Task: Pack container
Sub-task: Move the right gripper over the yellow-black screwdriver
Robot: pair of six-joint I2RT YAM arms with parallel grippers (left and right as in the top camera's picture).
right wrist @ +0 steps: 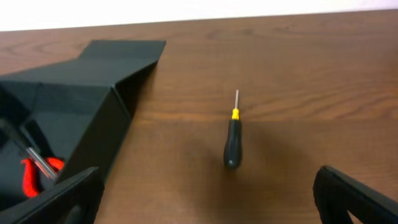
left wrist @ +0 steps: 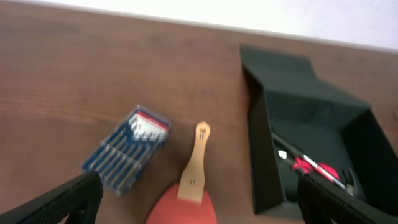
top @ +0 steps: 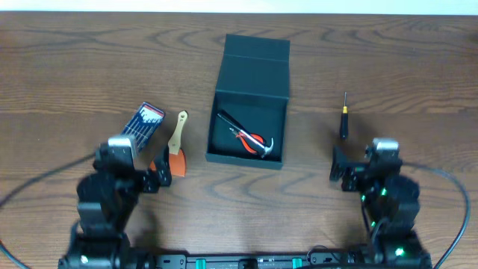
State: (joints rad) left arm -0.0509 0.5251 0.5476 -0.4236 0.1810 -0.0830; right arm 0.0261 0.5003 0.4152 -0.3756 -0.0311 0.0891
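One container (top: 258, 60). One blue case of screwdrivers (top: 143, 122). One wooden-handled scraper (top: 178, 134) with an orange blade. One loose black-handled screwdriver (top: 344, 119). One red-handled implement (top: 250, 140) inside the container. One tabletop (top: 67, 67). Two tools: left tool (top: 158, 175), right tool (top: 351, 168).

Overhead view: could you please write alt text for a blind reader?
An open dark container holding a red-handled tool sits centrally. An orange scraper and blue screwdriver case lie left of it, a black screwdriver right. The left gripper and right gripper are open.
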